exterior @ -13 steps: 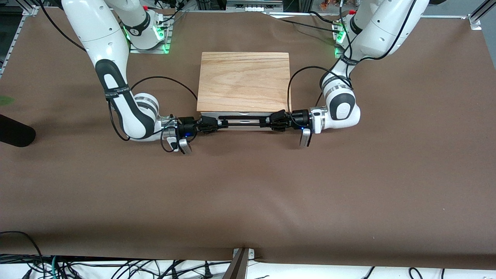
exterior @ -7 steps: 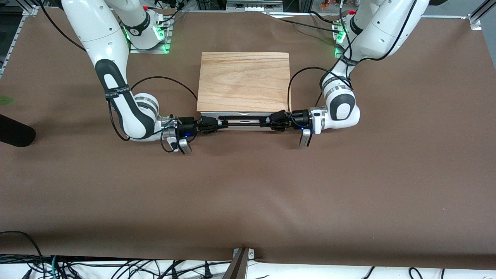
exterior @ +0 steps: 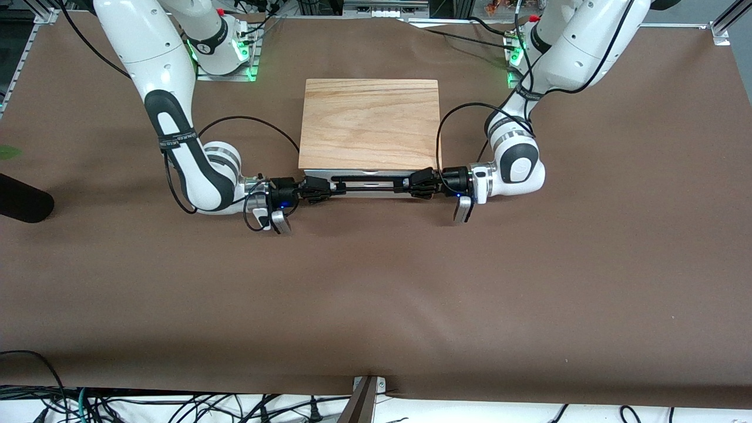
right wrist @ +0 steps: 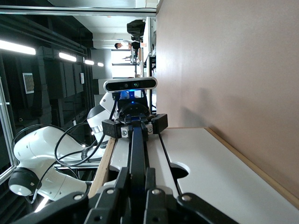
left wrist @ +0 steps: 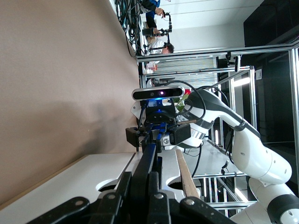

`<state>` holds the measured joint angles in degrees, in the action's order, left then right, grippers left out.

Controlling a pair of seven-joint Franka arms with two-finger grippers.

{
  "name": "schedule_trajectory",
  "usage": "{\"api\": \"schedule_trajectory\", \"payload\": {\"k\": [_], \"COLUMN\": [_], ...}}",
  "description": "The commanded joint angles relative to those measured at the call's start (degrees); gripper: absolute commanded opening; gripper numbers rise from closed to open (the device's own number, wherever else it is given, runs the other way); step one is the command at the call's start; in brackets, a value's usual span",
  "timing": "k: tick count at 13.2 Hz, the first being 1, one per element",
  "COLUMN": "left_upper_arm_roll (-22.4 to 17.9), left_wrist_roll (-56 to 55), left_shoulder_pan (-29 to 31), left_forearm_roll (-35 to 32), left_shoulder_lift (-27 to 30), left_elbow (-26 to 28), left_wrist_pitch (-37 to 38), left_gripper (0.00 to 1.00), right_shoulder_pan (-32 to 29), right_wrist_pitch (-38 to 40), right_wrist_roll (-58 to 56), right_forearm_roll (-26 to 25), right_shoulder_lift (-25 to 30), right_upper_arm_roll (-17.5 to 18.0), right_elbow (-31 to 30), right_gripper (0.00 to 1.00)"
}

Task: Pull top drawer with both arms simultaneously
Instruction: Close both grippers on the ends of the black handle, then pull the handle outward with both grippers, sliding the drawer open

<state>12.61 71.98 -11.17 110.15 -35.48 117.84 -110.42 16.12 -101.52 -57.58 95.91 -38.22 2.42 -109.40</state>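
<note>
The top drawer's white front (exterior: 370, 183) shows just under the box's wood-grain lid (exterior: 370, 123), on the side facing the front camera. Its long black handle (exterior: 367, 179) runs across it. My left gripper (exterior: 413, 185) is shut on the handle's end toward the left arm. My right gripper (exterior: 325, 189) is shut on the other end. In the left wrist view my left gripper (left wrist: 142, 198) clamps the handle (left wrist: 150, 161). In the right wrist view my right gripper (right wrist: 137, 193) clamps the handle (right wrist: 137, 149). The drawer looks pulled out very little, if at all.
The box stands mid-table on brown paper (exterior: 376, 294). A second white drawer front (left wrist: 84, 179) lies below the top one. A black object (exterior: 23, 202) lies at the table edge toward the right arm's end. Cables hang at the table's near edge.
</note>
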Motion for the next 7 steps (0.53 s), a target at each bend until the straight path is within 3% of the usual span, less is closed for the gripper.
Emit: {"api": "schedule_trajectory", "payload": {"k": [1, 7], "left_upper_arm_roll": [0.84, 0.58], "left_wrist_roll": [3.08, 3.08], "left_shoulder_pan": [-0.61, -0.17], "left_forearm_roll": [-0.46, -1.17], "left_shoulder_lift": [-1.08, -2.13], "left_elbow": [3.37, 0.65], "left_wrist_pitch": [-0.41, -0.41], "left_gripper": [0.00, 0.00], "right_shoulder_pan": [-0.38, -0.56], "right_wrist_pitch": [0.44, 0.44], "right_wrist_roll": [1.59, 4.14], "right_forearm_roll": [1.73, 1.65], "right_shoulder_lift": [-0.10, -1.24], "right_upper_arm_roll": [0.04, -0.05], "right_elbow": [2.88, 6.13], "right_gripper": [0.00, 0.00]}}
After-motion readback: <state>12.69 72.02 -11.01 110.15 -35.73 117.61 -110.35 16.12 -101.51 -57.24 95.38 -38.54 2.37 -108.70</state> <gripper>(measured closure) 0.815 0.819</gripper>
